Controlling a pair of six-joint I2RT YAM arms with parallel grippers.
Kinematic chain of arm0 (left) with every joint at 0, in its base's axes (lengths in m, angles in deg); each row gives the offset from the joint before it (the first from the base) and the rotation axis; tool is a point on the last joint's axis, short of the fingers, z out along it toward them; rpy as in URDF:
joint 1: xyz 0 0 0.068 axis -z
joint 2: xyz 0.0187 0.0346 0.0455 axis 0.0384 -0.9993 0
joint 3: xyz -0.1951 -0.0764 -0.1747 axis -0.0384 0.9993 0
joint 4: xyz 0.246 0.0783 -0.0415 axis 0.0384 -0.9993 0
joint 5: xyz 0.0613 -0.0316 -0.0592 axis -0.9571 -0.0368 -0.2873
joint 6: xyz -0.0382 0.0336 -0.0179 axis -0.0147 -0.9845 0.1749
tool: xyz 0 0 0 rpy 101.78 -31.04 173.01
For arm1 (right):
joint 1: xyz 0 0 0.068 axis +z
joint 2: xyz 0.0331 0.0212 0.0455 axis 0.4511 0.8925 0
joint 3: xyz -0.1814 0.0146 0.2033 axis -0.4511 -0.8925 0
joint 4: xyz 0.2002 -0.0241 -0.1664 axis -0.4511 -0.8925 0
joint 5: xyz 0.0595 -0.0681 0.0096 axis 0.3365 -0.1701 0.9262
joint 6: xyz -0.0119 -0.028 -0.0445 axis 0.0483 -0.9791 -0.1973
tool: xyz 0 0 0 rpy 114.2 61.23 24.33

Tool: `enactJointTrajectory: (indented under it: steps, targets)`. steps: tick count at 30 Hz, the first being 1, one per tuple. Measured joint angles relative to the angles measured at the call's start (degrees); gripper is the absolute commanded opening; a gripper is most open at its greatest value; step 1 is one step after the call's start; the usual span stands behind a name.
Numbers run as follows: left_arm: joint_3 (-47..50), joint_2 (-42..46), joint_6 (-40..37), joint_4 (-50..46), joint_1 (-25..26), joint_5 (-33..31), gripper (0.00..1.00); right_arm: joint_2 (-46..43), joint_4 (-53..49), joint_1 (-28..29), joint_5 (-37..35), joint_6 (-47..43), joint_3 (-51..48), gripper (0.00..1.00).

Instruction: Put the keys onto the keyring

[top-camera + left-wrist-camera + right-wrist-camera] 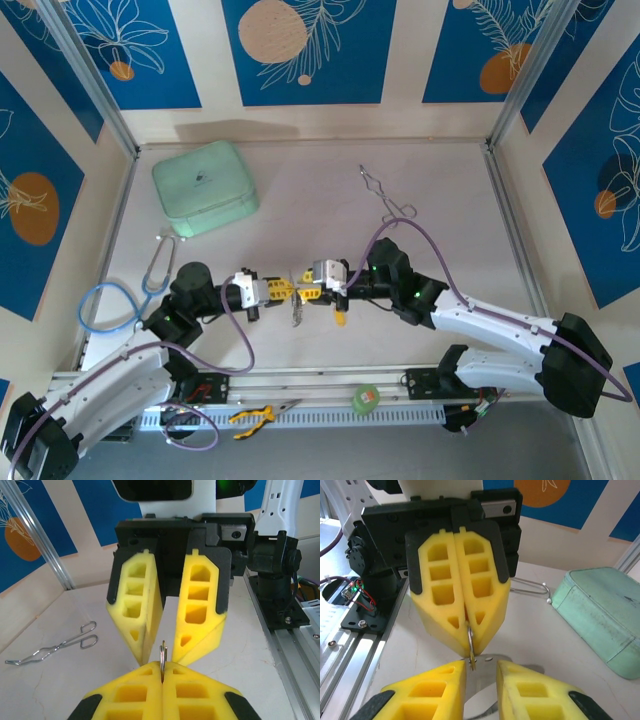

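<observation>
Top: left gripper [291, 290] and right gripper [303, 296] meet tip to tip. The thin metal keyring [298, 312] hangs between them, with silvery pieces below it.
Left wrist: we see the left fingers [130, 692], yellow pocketed wedges, clamped tight on the keyring's edge.
Right wrist: right fingers [530, 695] are parted, tips either side of the keyring, not pinching.

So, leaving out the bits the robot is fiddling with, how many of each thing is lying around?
Green case: 1
Forceps: 1
Stethoscope: 1
Pliers: 1
Green tape roll: 1
Total: 5
</observation>
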Motion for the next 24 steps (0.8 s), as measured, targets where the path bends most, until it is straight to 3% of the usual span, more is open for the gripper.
enactJointTrajectory:
  steps: [9,12,17,24]
  targets:
    - [0.2,0.0,0.2,0.3,0.0,-0.1,0.0,0.6,-0.4,0.5,0.4,-0.8,0.8,0.0]
    - [0.2,0.0,0.9,0.3,-0.1,-0.4,0.01,0.8,-1.7,0.5,0.4,-1.3,1.6,0.0]
    - [-0.1,-0.3,0.9,-1.4,-0.1,-0.9,0.12,1.6,-5.5,0.8,0.1,-2.4,3.5,0.0]
    - [-0.9,-1.2,0.8,-4.3,-0.1,-1.0,0.1,3.1,-12.0,1.5,-1.3,-4.3,6.7,0.0]
